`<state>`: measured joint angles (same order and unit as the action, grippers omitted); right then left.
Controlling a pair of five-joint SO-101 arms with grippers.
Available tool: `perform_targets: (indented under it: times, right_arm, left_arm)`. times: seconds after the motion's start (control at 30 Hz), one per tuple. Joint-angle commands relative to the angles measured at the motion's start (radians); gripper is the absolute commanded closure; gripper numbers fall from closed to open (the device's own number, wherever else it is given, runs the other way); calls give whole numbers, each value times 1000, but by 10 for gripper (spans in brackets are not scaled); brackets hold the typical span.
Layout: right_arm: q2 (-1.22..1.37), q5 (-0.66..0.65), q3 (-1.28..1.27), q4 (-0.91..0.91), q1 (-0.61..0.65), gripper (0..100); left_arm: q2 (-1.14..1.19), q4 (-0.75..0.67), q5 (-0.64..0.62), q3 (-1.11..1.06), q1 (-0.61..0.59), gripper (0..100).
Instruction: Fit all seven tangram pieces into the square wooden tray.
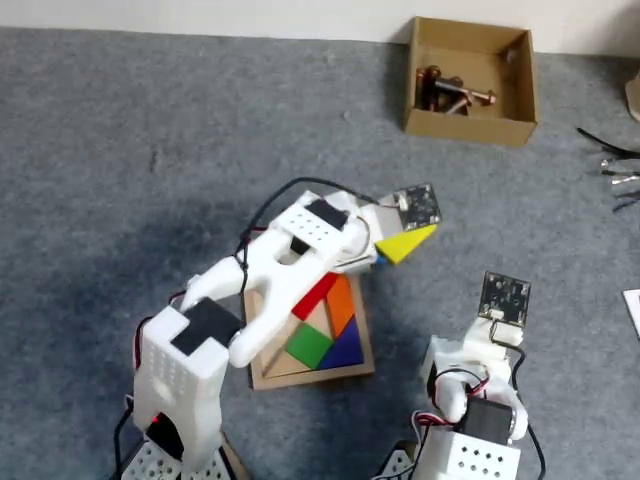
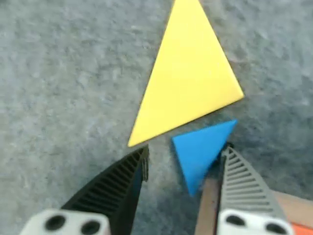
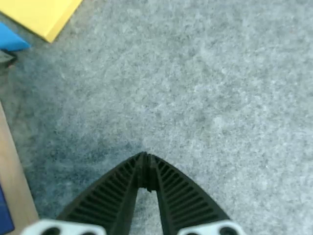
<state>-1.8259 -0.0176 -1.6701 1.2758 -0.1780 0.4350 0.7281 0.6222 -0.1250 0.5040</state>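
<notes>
The square wooden tray (image 1: 262, 378) lies in the middle of the grey carpet and holds red (image 1: 316, 293), orange (image 1: 342, 303), green (image 1: 308, 345) and dark blue (image 1: 345, 348) pieces. Past its far right corner lie a large yellow triangle (image 1: 405, 243) (image 2: 188, 78) and a small blue triangle (image 2: 200, 149) on the carpet. My left gripper (image 2: 183, 159) hovers over them, open, with the blue triangle between its fingers. My right gripper (image 3: 145, 166) is shut and empty over bare carpet right of the tray, its arm (image 1: 480, 400) at the front right.
A cardboard box (image 1: 470, 80) with metal parts stands at the back right. Cables (image 1: 610, 160) lie at the right edge. The tray's edge (image 3: 14, 181) and the yellow triangle (image 3: 41, 14) show in the right wrist view.
</notes>
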Motion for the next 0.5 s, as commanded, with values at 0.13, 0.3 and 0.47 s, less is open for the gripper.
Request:
perform_targets:
  times: [0.13, 0.3, 0.47]
  right_arm:
    - [-12, 9, -111, -27, -7, 994]
    - [-12, 9, -111, -27, -7, 994]
    - [-12, 9, -111, -27, -5, 994]
  left_arm:
    - [142, 38, 2, 160, 13, 780]
    - [151, 166, 2, 259, 12, 841]
    - [154, 199, 2, 271, 12, 932]
